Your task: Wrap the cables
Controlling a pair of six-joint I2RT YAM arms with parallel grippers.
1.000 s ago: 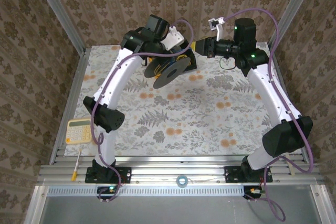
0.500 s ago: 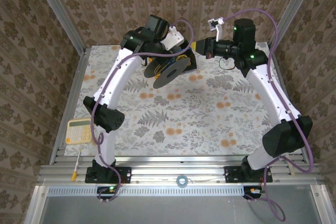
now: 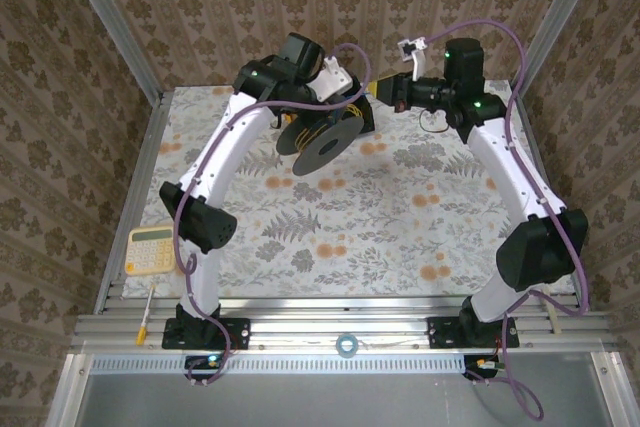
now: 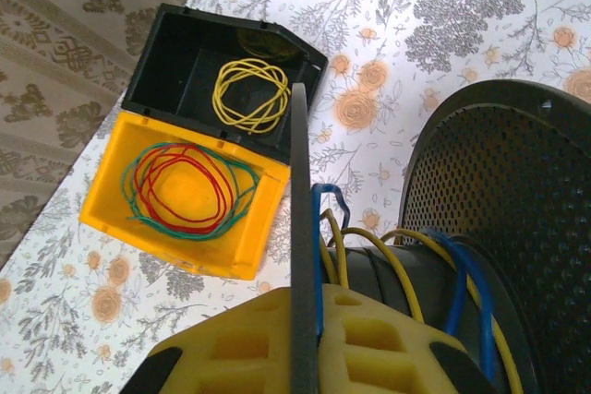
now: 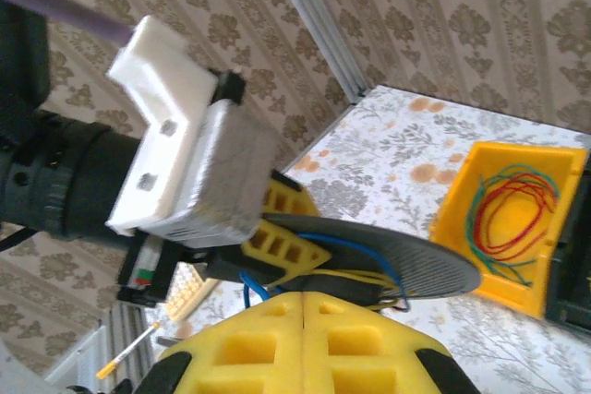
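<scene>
A black spool (image 3: 325,142) hangs over the table's far middle. My left gripper (image 4: 305,297) is shut on one thin flange (image 4: 300,182) of it. The blue cable (image 4: 462,274) and the yellow cable (image 4: 392,237) are wound round the hub beside the perforated flange (image 4: 499,191). My right gripper (image 5: 305,294) sits just right of the spool with its yellow pads pressed together. A blue cable loop (image 5: 246,289) and a yellow cable strand (image 5: 347,275) run up to its tips. I cannot tell whether either is pinched. In the top view the right gripper (image 3: 382,87) faces the left gripper (image 3: 340,105).
An open black box (image 4: 185,62) with a yellow lid (image 4: 235,246) lies under the spool, holding coloured rubber bands (image 4: 180,186). A calculator (image 3: 150,249) and a screwdriver (image 3: 147,315) lie at the near left. A tape roll (image 3: 347,345) rests on the front rail.
The right gripper's jaws have closed beside the spool. The left arm has kept the spool in much the same place. The right arm's elbow has swung inward.
</scene>
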